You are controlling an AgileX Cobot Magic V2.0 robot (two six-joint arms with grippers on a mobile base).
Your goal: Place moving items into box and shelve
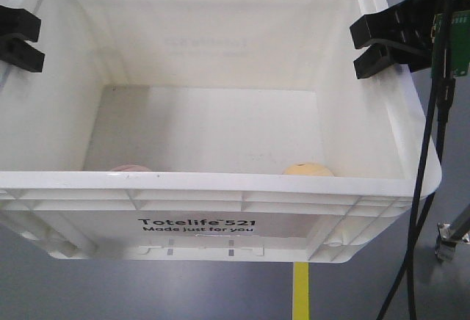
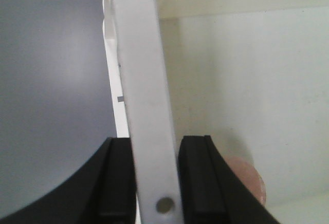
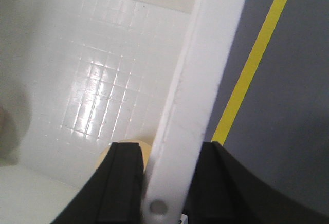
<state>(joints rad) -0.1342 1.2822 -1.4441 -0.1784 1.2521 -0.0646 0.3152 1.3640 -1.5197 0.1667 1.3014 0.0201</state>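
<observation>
At the box's left wall, the left gripper (image 1: 26, 39) straddles the rim, one black finger inside and one outside. In the left wrist view its jaws press against both faces of that white wall, pinching it. The box (image 1: 220, 182) is a large white tote, open at the top, with "Totelife 521 Made just for you" printed in black on its near wall. Inside, on the box's bottom near the front-left corner, lies the pinkish-tan lump (image 1: 131, 167) (only its top shows over the rim). Toward the box's front-right corner lies the pale yellow lump (image 1: 308, 169), well apart from the first and also half hidden by the rim. At the box's right wall, the right gripper (image 1: 363, 47) straddles the rim in the same way, and the right wrist view shows its jaws clamped on the wall. Just right of the box hang black cables (image 1: 422, 188). Below the box lies grey floor (image 1: 44, 287), with a yellow line (image 1: 301, 291) under its right half.
</observation>
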